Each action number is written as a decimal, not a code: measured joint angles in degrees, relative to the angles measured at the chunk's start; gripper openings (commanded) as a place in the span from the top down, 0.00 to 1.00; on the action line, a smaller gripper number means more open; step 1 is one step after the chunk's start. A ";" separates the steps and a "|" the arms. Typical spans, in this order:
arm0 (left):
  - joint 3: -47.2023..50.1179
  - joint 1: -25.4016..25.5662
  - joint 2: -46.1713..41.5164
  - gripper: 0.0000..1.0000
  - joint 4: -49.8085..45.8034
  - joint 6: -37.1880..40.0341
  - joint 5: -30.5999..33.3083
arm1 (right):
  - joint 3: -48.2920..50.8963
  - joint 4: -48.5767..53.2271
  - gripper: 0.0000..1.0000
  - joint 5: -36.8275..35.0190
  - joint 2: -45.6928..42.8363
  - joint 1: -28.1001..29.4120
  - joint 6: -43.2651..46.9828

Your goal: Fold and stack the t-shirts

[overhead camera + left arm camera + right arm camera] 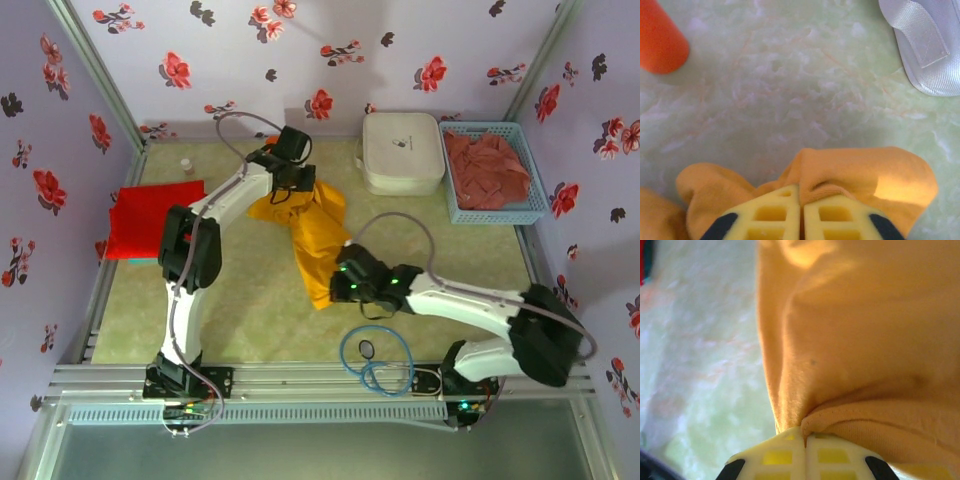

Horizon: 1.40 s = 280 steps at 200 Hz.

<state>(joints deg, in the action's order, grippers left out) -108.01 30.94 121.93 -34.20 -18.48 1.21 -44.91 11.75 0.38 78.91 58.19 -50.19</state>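
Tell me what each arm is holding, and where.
Both hold the yellow t-shirt: left fingers pinch a fold at its far end, right fingers a hemmed edge at its near end.

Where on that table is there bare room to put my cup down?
Bare mat lies right of the yellow shirt, between the basket and the right arm. Another patch sits near-left, between the left arm and the shirt. Crowded: the far edge with white case and basket, the red shirt at left.
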 measured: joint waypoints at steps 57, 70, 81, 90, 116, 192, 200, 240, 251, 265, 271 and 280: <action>7.87 -3.74 -7.74 0.29 -3.80 1.11 -3.87 | -10.82 -11.32 0.34 1.95 12.35 6.47 2.36; 13.42 -4.76 -12.92 0.27 -3.91 0.81 -4.52 | -12.68 -10.99 0.19 1.27 12.61 6.34 4.52; 19.17 -5.57 -18.21 0.27 -3.58 -0.02 -5.03 | -14.73 -10.36 0.10 0.24 12.57 6.05 7.30; 23.76 -5.90 -22.40 0.27 -3.08 -0.92 -5.51 | -16.13 -10.03 0.05 -0.59 12.52 5.70 8.76; 37.16 -6.21 -33.14 0.26 -0.85 -4.50 -6.95 | -17.42 -8.74 0.03 -2.71 11.04 3.34 12.92; 63.45 -7.98 -50.69 0.25 2.84 -19.15 -9.01 | -17.70 -2.29 0.15 -4.13 9.49 -13.49 18.38; 64.63 -7.98 -52.37 0.25 3.74 -20.44 -9.46 | -18.21 -1.60 0.15 -3.80 9.84 -15.26 18.58; 71.04 -7.98 -57.79 0.27 7.76 -26.82 -11.58 | -22.23 -1.14 0.17 0.57 15.98 -22.62 18.27; 72.98 -7.78 -58.23 0.27 8.50 -28.44 -12.04 | -22.91 -1.33 0.19 2.23 18.47 -24.13 17.81; 75.60 -7.26 -58.71 0.29 8.92 -30.47 -12.44 | -23.56 -1.66 0.22 3.93 21.64 -25.59 16.96; 76.65 -6.91 -59.04 0.29 8.96 -31.23 -12.52 | -23.87 -1.79 0.23 4.57 23.04 -26.12 16.55; 78.16 -6.36 -59.71 0.30 9.20 -32.28 -12.72 | -24.26 -2.21 0.24 5.49 25.07 -26.77 15.93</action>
<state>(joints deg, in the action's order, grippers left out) -29.85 24.58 62.22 -24.99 -50.76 -11.51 -69.17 9.54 5.87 103.98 31.42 -34.26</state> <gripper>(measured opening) 0.708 0.778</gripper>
